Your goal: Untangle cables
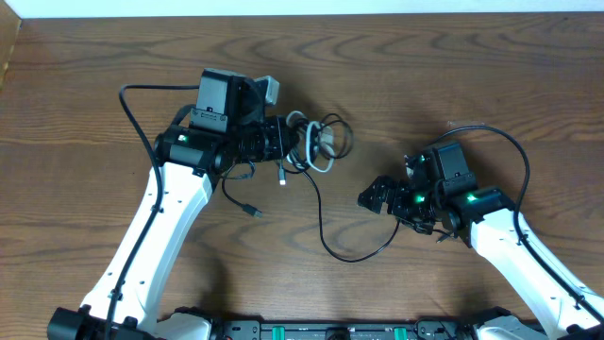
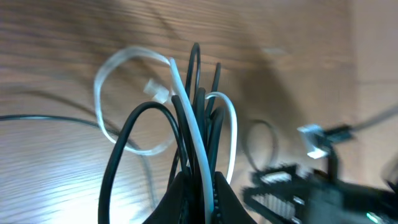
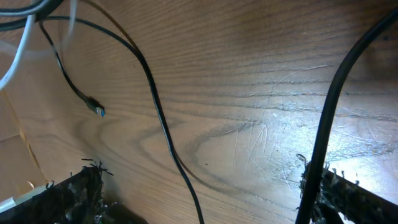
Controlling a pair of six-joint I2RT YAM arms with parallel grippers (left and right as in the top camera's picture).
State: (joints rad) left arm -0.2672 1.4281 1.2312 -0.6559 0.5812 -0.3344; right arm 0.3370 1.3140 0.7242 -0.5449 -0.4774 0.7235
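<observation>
Pinching the cables [image 2: 189, 124] tight, left hand [image 1: 291, 142]; right hand [image 1: 371, 198] wide, empty

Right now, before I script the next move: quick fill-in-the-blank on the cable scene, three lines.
1. The left gripper has its jaws ____ on the cables.
2. Most strands in that bundle are black; one is ____.
3. The right gripper has its jaws open and holds ____.

Missing words: shut; white; nothing.
</observation>
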